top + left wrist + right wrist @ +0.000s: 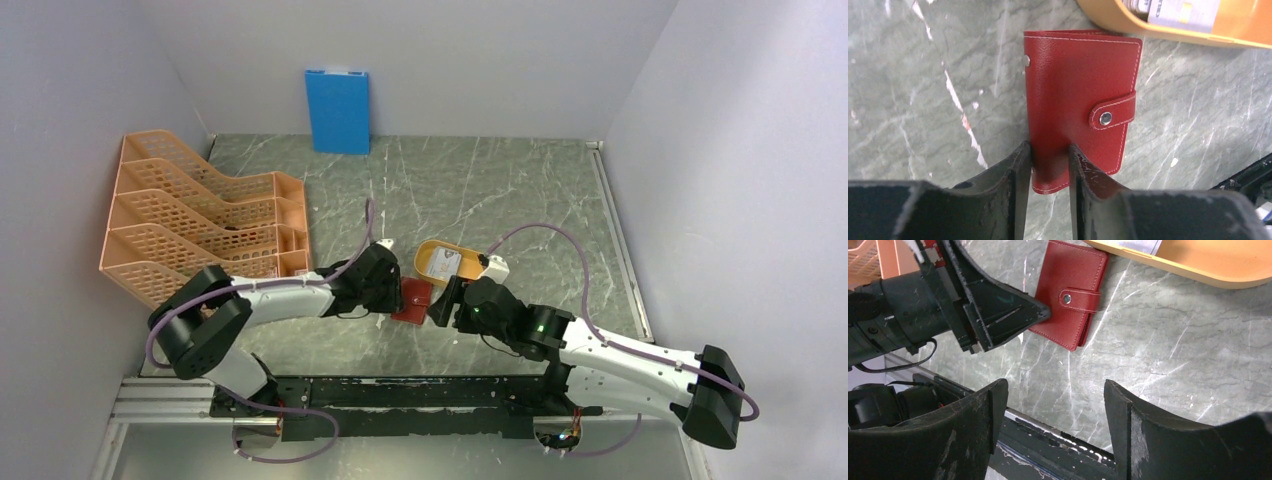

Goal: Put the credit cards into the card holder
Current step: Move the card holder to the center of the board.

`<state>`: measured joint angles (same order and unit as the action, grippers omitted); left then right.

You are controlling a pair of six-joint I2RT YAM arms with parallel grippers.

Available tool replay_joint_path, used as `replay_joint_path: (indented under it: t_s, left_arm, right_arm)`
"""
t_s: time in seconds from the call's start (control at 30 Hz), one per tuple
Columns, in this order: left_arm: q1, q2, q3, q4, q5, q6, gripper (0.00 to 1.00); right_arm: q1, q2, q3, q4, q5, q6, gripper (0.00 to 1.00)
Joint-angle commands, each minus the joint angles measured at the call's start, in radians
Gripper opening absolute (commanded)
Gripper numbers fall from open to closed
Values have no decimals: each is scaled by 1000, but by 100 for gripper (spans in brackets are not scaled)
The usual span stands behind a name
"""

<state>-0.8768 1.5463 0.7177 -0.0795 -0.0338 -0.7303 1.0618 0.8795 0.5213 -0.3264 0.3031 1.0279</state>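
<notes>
The dark-red card holder (413,300) (1078,95) (1068,290) lies flat on the marble table with its snap tab fastened. My left gripper (393,292) (1048,160) is closing on its near left corner, with one finger at the edge and the other over the cover. Pale credit cards (446,263) (1183,12) lie in the yellow-orange tray (428,250) (1108,20) just beyond the holder. My right gripper (447,302) (1055,405) stands open and empty to the right of the holder, above bare table near the front rail.
An orange mesh file rack (200,225) fills the left side. A blue board (338,110) leans on the back wall. White walls close in the table on three sides. The black front rail (1058,440) runs just under the right gripper.
</notes>
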Motion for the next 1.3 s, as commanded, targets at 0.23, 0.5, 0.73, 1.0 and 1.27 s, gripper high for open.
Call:
replay_joint_path:
  t_s: [0.23,0.5,0.73,1.0,1.27]
  left_arm:
    - [-91,-199,-229,-13,-58,-140,25]
    - [-234,-417,-346,-56,-119,-289,28]
    - [-261,-571,-320,-197,-194,-311,48]
    - [-260,-553,-369,-166,-181,-336,43]
    - [-260,-548,-393,-105,-144,-310,37]
  right_arm:
    - [7,73,-3,16,0,-20,73]
    - [24,164,-6,82,-35,-28,70]
    - [113,295,96,64,13,-63,64]
    - [196,453,196,19,22,-39,58]
    - [186,495,155,74,-12,5,59]
